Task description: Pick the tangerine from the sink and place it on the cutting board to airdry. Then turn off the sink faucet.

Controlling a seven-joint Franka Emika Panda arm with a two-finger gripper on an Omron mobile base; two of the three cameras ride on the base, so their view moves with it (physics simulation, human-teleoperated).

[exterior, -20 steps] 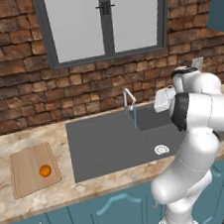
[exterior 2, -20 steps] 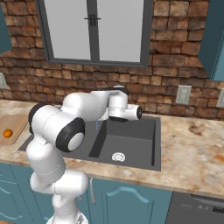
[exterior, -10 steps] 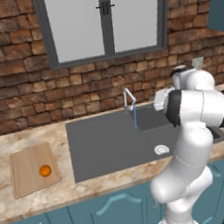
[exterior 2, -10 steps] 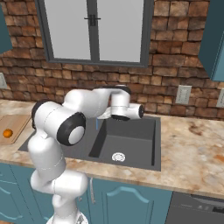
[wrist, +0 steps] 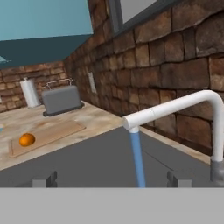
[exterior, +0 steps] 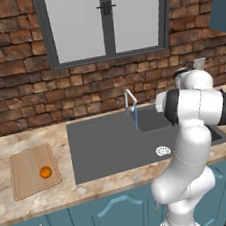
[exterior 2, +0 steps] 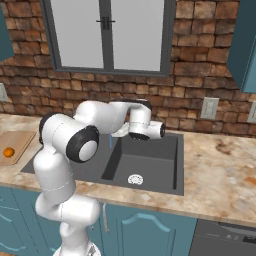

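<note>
A: Report the location of the small round bright-orange tangerine [exterior: 45,172].

B: It rests on the light-brown wooden cutting board with rounded corners [exterior: 26,169], towards the board's near right part in the left base view. The board lies flat on the mottled beige stone counter [exterior: 70,191], to the left of the large rectangular dark-grey matte sink [exterior: 104,146] and apart from it. In the hand view the fruit [wrist: 27,139] sits on the board [wrist: 52,131] at its near end.

A: Condition of the thin silver-white faucet with the hooked spout [exterior: 129,97]?

B: A thin blue water stream [wrist: 138,159] falls from the spout mouth [wrist: 133,127] straight onto the sink's flat drainboard, just left of the basin. The stream also shows in the left base view [exterior: 136,119]. The round white perforated drain disc [exterior: 163,151] lies on the basin floor, right of the stream.

A: State of the two-finger gripper [wrist: 111,180]?

B: The two dark fingertips [wrist: 45,180] stand well apart at the bottom of the hand view, with nothing between them; the stream hangs beyond the gap. In the base views the white arm [exterior 2: 107,117] reaches over the sink near the faucet, but the fingers probably sit behind the wrist there and cannot be made out.

A: Other items?

B: A grey toaster [wrist: 61,99] and a white paper-towel roll [wrist: 29,92] stand on the counter beyond the board, against the red-brown brick wall [exterior: 32,95].
</note>
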